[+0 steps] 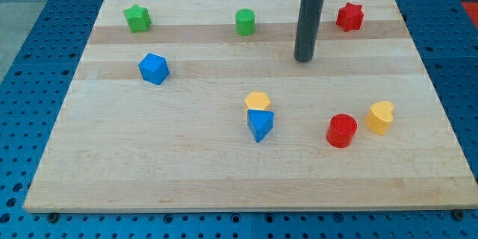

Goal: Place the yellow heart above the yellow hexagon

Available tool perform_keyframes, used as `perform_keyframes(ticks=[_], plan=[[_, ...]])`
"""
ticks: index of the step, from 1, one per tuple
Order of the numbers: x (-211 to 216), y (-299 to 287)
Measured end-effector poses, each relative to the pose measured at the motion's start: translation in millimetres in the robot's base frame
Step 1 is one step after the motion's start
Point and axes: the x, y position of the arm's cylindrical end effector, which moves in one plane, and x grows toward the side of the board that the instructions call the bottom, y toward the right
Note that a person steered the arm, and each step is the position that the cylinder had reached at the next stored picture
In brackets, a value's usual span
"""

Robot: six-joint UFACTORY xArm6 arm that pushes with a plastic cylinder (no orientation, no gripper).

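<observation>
The yellow heart [380, 116] lies at the view's right, just right of a red cylinder [342, 130]. The yellow hexagon [258, 101] sits near the board's middle, touching the blue triangle [260, 124] below it. My tip [303, 59] rests on the board toward the view's top, above and to the right of the hexagon and well above and left of the heart. It touches no block.
A green star [137, 19] lies at the top left, a green cylinder [245, 22] at the top middle, a red star [349, 16] at the top right, and a blue block [154, 68] at the left. The wooden board [149, 164] lies on a blue pegboard.
</observation>
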Motion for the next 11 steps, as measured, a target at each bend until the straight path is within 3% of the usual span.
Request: perform_keyframes(ticks=[1,3,4,5,11], plan=[[20.3,4.0],[20.8,99.0],[52.9,128.1],[104.5,130.1],[142.0,121.8]])
